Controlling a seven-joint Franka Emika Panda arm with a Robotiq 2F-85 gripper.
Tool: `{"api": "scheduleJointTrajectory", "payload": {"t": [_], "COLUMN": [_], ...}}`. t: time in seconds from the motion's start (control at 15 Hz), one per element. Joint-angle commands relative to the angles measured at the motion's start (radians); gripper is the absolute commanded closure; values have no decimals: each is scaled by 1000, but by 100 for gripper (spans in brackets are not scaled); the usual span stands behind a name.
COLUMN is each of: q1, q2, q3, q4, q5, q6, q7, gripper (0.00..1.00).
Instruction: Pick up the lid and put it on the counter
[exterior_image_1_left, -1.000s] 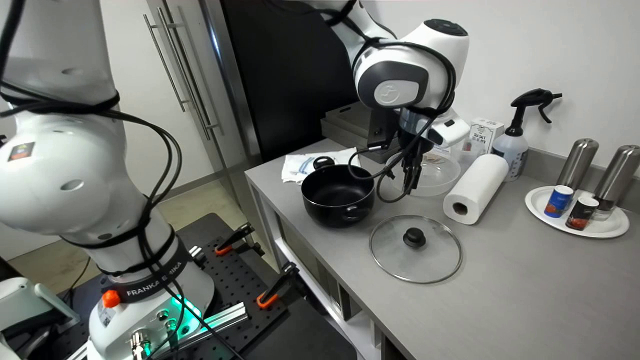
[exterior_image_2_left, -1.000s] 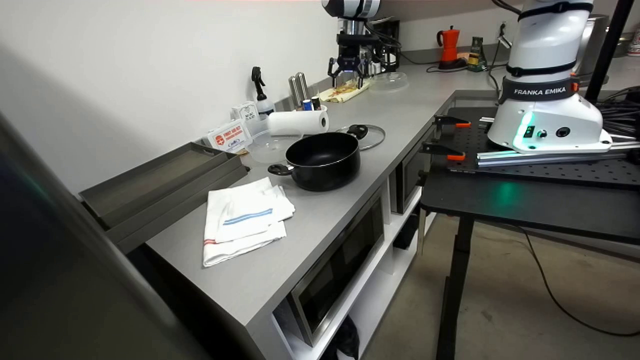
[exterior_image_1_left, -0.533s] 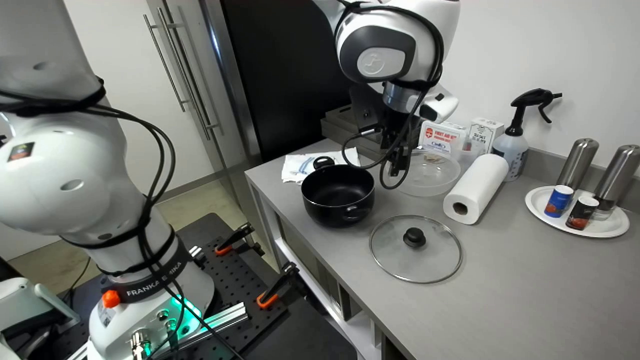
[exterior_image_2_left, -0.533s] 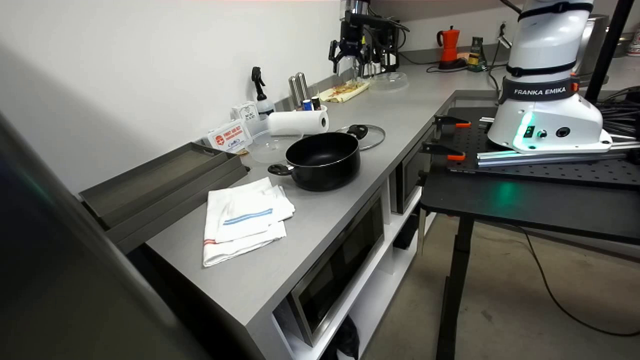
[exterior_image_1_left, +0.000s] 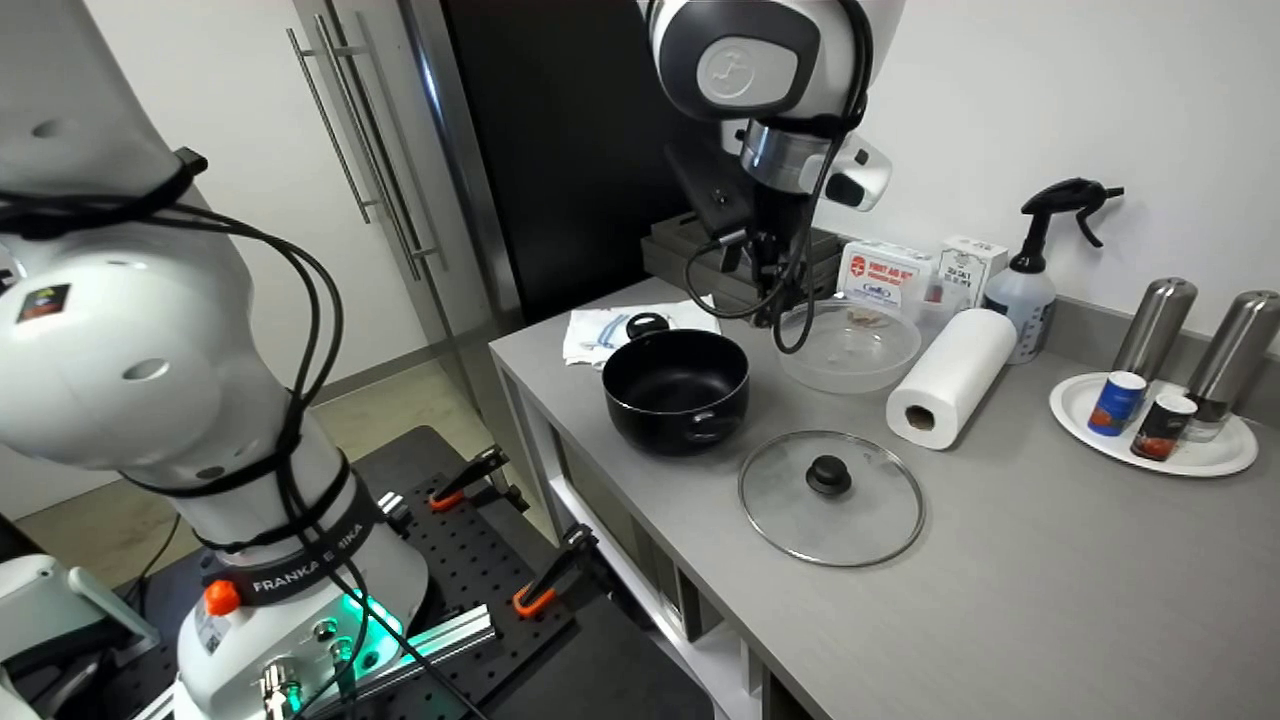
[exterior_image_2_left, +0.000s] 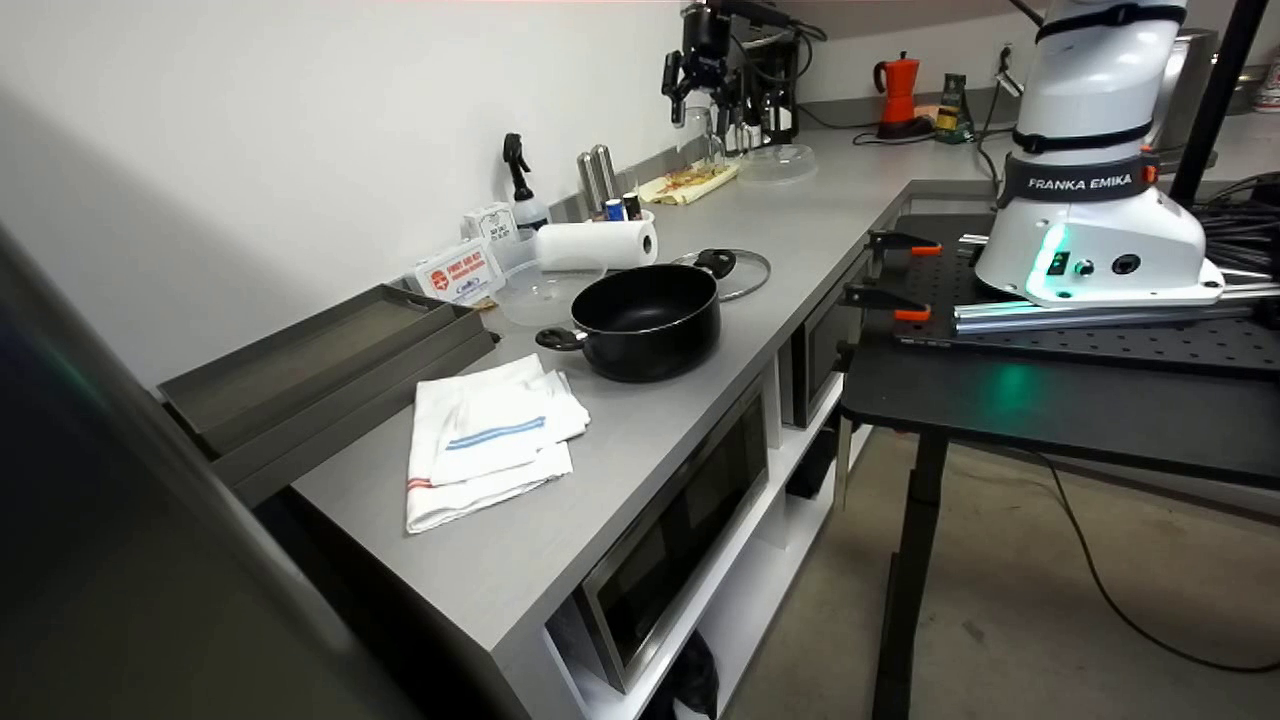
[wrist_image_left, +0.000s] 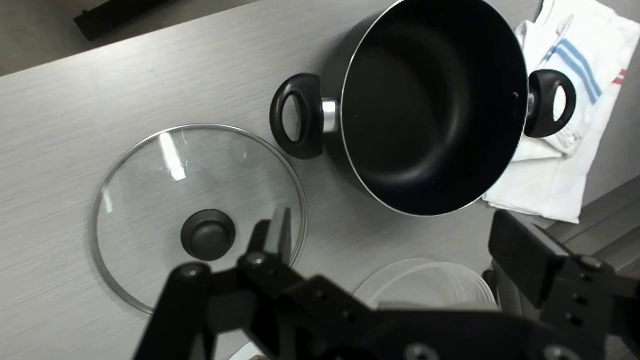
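Raised since a second ago, the gripper (wrist_image_left: 392, 220) hangs nearest in the wrist view, its fingers (wrist_image_left: 522, 257) spread wide, holding nothing. Below stands the uncovered black pot (wrist_image_left: 430, 110); just beside it the glass lid (wrist_image_left: 199, 219) lies flat, right way up, on the grey counter (wrist_image_left: 50, 225). Placing looks done, so the next move likely calls only for backing away, clear of both.
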Motion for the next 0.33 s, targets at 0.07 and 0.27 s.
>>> {"api": "scheduleJointTrajectory", "payload": {"t": [0.07,0.27], "q1": [16,16], "q2": [-3,-4], "q3": [-16,-16], "q4": [-1,-2], "q5": [-2,-3], "q6": [-4,-6], "q7": [-4,-6], "gripper": [0,0]}}
